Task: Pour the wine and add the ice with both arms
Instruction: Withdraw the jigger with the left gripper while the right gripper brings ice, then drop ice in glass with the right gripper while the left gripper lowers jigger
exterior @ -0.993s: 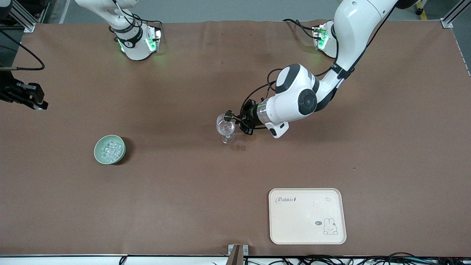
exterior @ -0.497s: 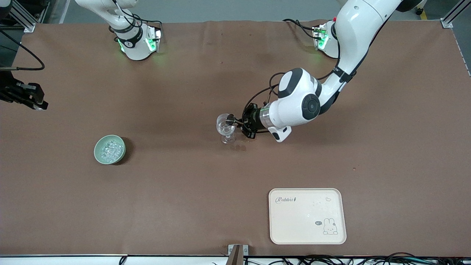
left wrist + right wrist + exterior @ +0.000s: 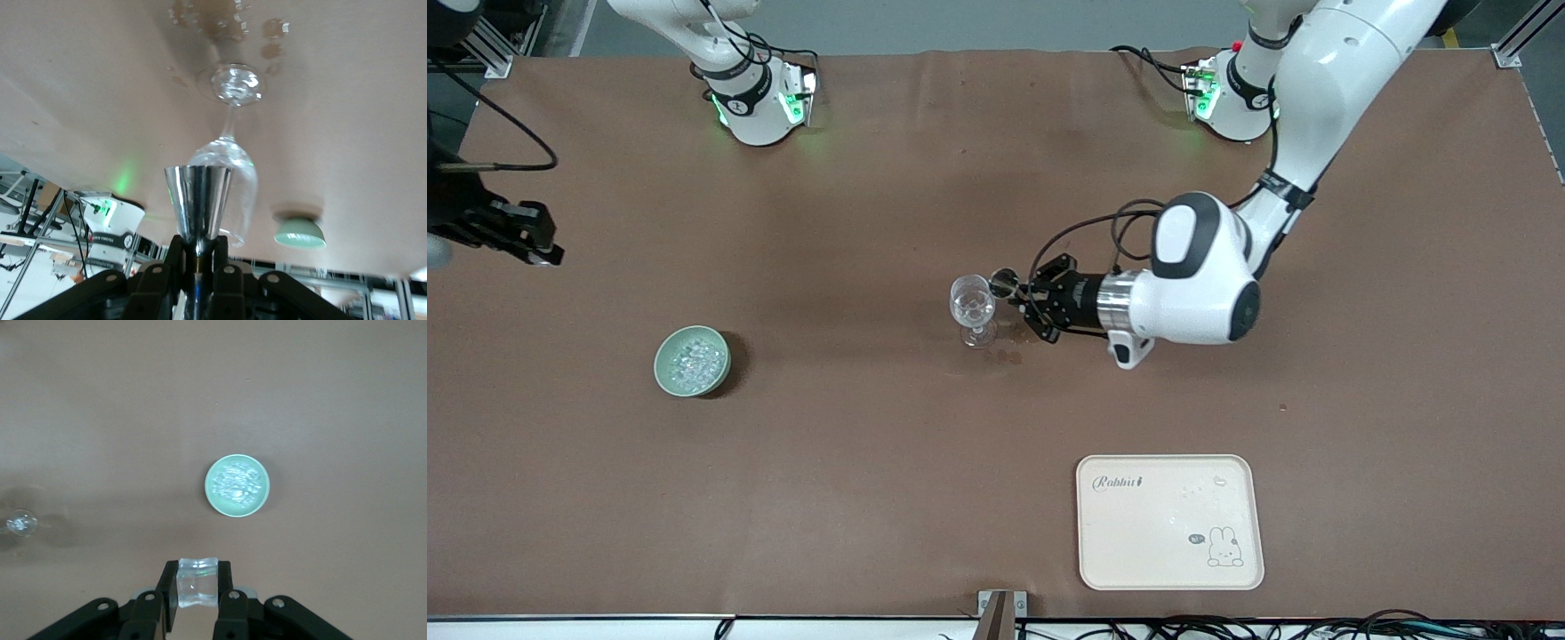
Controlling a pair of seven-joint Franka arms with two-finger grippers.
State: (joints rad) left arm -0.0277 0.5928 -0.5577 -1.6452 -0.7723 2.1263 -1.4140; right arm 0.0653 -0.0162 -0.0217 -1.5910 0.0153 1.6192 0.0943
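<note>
At centre frame, the left tool (image 3: 1024,299) grips the jigger (image 3: 1003,283) beside the wine glass (image 3: 972,302), pouring apparently finished; the right tool (image 3: 197,595), clamping an ice cube (image 3: 197,581), should deliver next.

A cream rabbit-print tray (image 3: 1169,522) is lying on the brown counter (image 3: 871,462), nearer the front camera than the stemmed glass (image 3: 972,308), well apart

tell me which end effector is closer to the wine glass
Left. The left end effector, shut on the jigger, is right beside the wine glass. The right end effector, holding an ice cube, is up at the right arm's end of the table.
</note>
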